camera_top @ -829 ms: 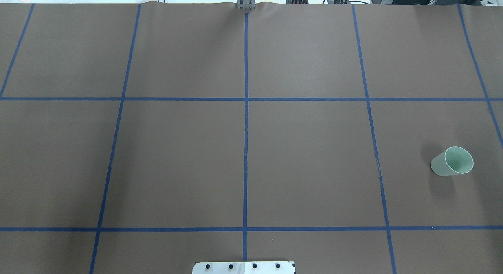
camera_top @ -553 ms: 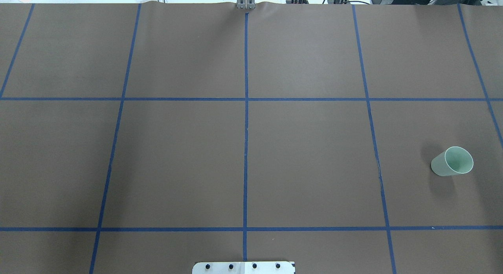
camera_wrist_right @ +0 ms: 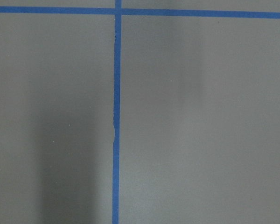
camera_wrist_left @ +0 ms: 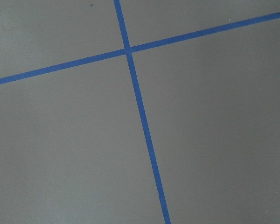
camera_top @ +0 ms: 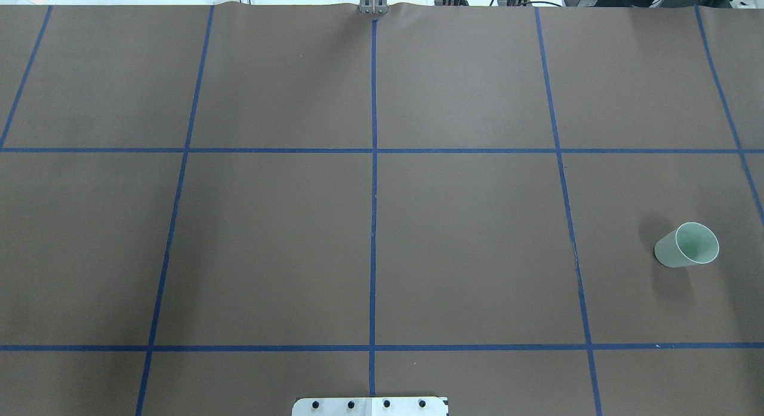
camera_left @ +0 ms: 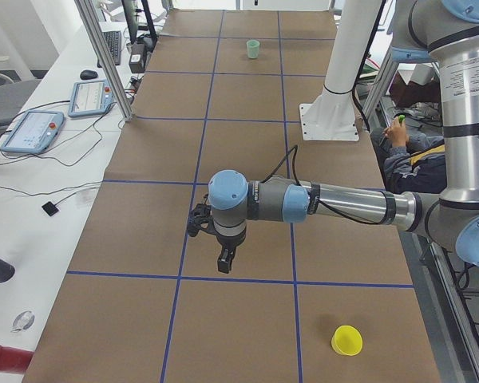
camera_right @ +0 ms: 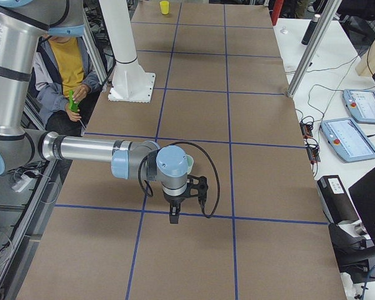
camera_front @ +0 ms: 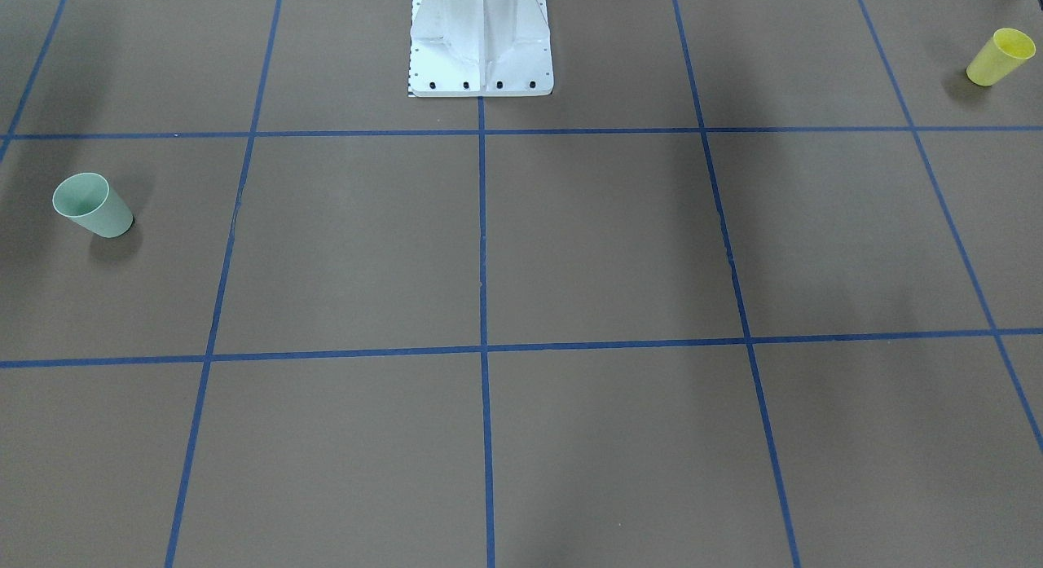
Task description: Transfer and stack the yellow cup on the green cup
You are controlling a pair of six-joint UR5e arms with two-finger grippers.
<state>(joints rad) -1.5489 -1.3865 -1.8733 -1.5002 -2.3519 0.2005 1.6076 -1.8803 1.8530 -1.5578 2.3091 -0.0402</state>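
Note:
The yellow cup [camera_front: 1001, 56] stands upright, mouth up, near the table's corner on my left side, and it also shows in the side views [camera_left: 347, 341] [camera_right: 165, 7]. It is outside the overhead view. The green cup [camera_top: 686, 245] stands upright far on my right side [camera_front: 91, 204] [camera_left: 253, 49]. My left gripper [camera_left: 222, 267] hangs above the table some way from the yellow cup, pointing down. My right gripper [camera_right: 172, 219] hangs close to the green cup, which the right arm mostly hides in that view. Whether either gripper is open or shut I cannot tell.
The brown table cover [camera_top: 465, 243] carries a blue tape grid. The white robot pedestal [camera_front: 481, 63] stands at the robot's edge of the table. A person [camera_right: 65, 75] sits behind the robot. Tablets [camera_left: 32, 130] and cables lie on the bench alongside.

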